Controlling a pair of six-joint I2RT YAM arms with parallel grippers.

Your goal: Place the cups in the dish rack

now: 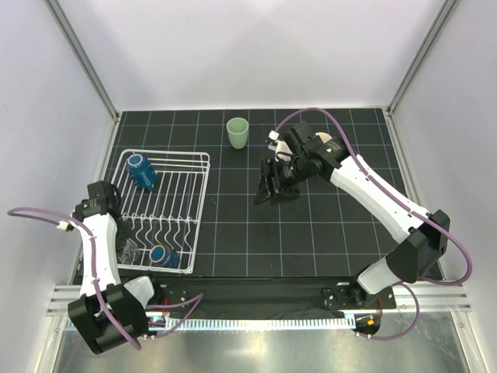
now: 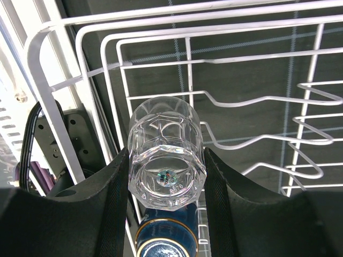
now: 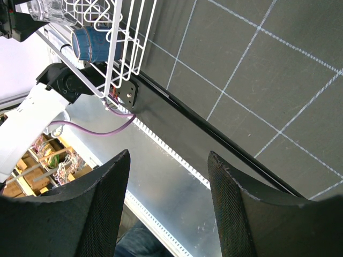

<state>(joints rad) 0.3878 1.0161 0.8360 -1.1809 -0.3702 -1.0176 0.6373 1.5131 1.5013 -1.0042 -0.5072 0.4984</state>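
Our left hand (image 2: 166, 163) grips the clear glass (image 2: 166, 134) at the dish rack (image 2: 51, 107) corner — our right hand (image 3: 167, 206) hangs open, empty.

Black gridded mat (image 1: 311, 233), white enclosure walls (image 1: 233, 47)

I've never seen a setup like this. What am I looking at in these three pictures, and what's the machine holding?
Two robot arms work at a black table. The wide picture looks down from above; the other two come from cameras on the wrists. The left gripper grips a clear glass at a corner of the white dish rack, which holds a blue mug and a second blue mug. A pale green tumbler stands on the table. The right gripper is open and empty.
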